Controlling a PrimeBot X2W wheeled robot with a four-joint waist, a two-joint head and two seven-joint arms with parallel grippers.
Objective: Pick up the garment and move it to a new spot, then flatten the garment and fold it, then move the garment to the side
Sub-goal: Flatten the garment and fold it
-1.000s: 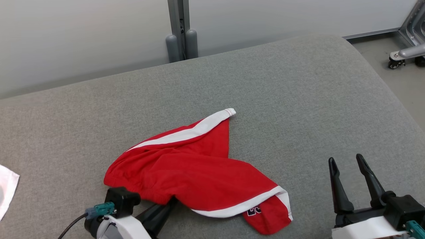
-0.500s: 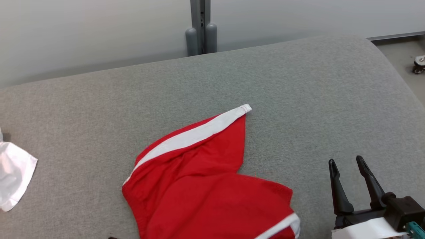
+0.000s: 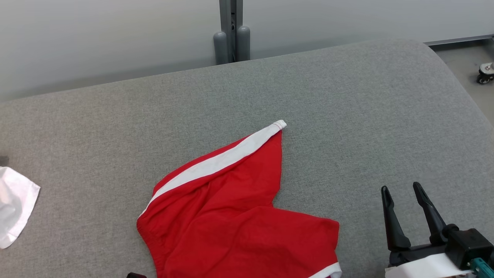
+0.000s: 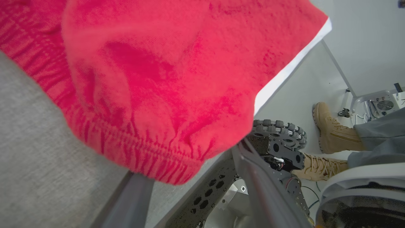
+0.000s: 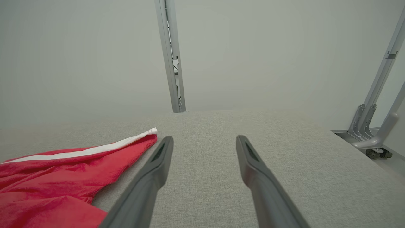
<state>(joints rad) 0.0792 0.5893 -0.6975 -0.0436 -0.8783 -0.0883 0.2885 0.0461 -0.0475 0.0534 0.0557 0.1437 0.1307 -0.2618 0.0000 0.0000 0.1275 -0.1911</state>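
Red knit-cloth shorts [image 3: 231,216] with white cloth trim: soft, matt, fuzzy nap; ribbed, gathered waistband. Grey padded worktop [image 3: 347,116]: coarse woven cloth, matt. Right tool [image 3: 401,188]: long dark fingers, smooth matt plastic. Grey upright post [image 3: 231,31]: metal, dull sheen.

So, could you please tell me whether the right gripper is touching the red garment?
Apart: the head view shows bare grey surface between the right gripper and the red garment.

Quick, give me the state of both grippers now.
Left gripper: open, with the waistband of the shorts draped over its fingertips, not pinched.
Right gripper: open, holding nothing.
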